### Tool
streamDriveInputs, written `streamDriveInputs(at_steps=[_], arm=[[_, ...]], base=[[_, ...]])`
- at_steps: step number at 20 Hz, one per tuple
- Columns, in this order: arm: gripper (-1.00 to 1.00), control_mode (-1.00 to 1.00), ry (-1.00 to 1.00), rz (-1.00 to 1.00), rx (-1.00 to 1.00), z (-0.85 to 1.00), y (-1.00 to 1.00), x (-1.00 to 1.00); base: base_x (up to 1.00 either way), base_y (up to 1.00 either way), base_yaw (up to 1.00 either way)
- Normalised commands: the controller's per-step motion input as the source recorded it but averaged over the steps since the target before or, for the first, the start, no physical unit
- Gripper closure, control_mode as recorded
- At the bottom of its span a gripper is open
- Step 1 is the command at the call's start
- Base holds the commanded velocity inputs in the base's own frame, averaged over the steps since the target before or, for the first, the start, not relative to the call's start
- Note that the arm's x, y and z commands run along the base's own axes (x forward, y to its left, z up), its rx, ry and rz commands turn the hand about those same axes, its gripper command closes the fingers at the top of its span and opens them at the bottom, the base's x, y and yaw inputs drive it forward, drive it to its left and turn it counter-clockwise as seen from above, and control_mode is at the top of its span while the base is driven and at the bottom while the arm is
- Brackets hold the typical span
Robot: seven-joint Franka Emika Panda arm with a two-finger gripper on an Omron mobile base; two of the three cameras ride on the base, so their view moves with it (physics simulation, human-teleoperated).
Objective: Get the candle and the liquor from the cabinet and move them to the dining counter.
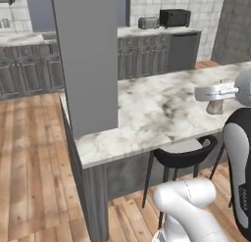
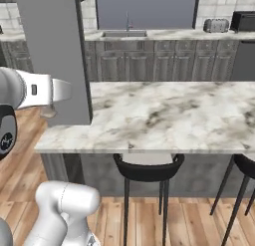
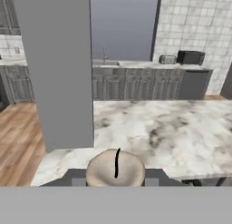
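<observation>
Wood flooring runs under the dining counter [image 1: 147,108], whose veined marble top meets a plain grey pillar [image 1: 86,60] at its left end. From the left base view we see the candle [image 1: 214,107] under the gripper [image 1: 213,100], near the counter's right part; the hand view alone shows its black wick, the candle [image 3: 115,168] pinched between the fingers. Behind stand grey cabinets, a toaster [image 3: 167,60] and tiled wall. We read no writing.

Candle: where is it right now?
The candle sits between the gripper fingers at the bottom of the hand view, over the near edge of the dining counter; in the left base view it hangs at far right, just above the marble.
</observation>
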Motion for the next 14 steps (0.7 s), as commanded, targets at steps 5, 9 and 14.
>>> streamDriveInputs(at_steps=[5,9,14], arm=[[1.0,1.0,0.0,0.0,0.0,0.0,0.0,0.0],[1.0,1.0,0.0,0.0,0.0,0.0,0.0,0.0],[1.0,1.0,0.0,0.0,0.0,0.0,0.0,0.0]], base=[[0.6,-0.27,0.22],[0.26,-0.44,0.28],[0.22,-0.42,0.24]])
